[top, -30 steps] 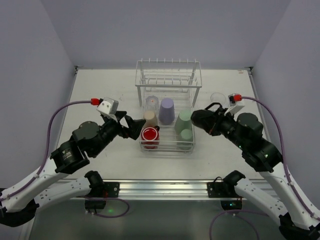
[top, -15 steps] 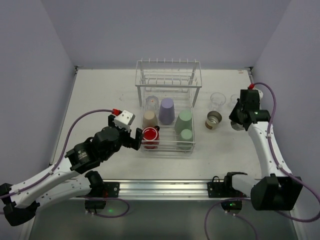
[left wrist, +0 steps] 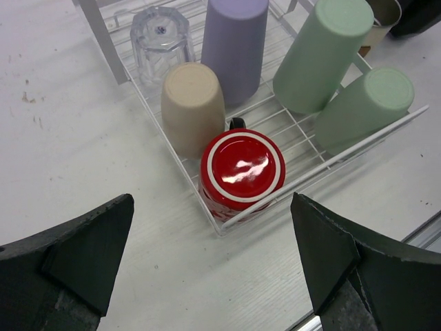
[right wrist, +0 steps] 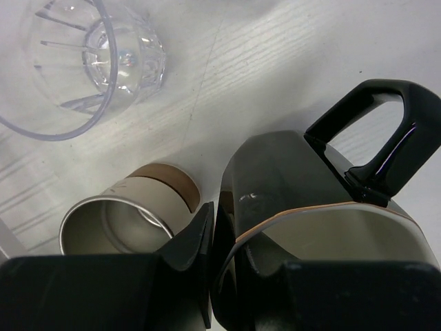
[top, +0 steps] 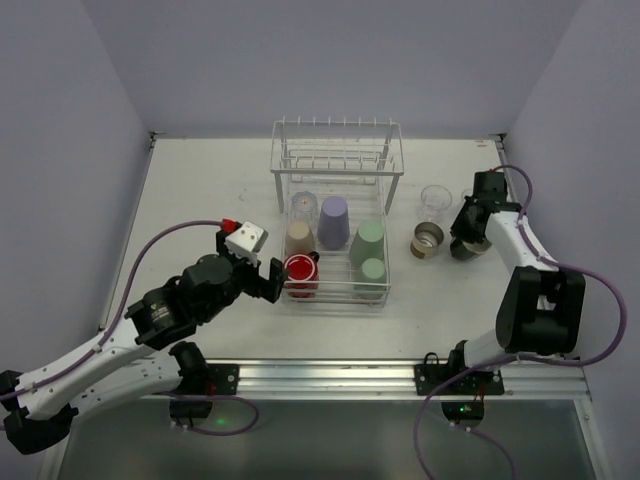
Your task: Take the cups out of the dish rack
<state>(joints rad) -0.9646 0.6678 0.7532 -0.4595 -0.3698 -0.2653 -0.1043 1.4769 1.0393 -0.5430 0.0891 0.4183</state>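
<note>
The white dish rack (top: 337, 168) holds upturned cups in its low basket: a clear one (top: 303, 204), lavender (top: 333, 222), tan (top: 299, 238), red (top: 299, 272) and two pale green (top: 367, 240). My left gripper (top: 268, 275) is open and hovers at the rack's near left corner, with the red cup (left wrist: 241, 169) ahead between its jaws (left wrist: 213, 276). My right gripper (top: 465, 238) is shut on the rim of a black cup (right wrist: 296, 172) with a handle, one finger inside and one outside (right wrist: 212, 214). The black cup stands on the table right of the rack.
A tan cup with a metal inside (top: 427, 240) stands open side up beside the black cup, also in the right wrist view (right wrist: 131, 214). A clear tumbler (top: 434, 200) stands behind it, seen too from the right wrist (right wrist: 103, 55). The rack's front wire (left wrist: 344, 155) runs past the green cups.
My right arm swung from the rack to the table's right side, and the black cup now shows at its gripper. My left gripper closed in on the red cup, then held still.
</note>
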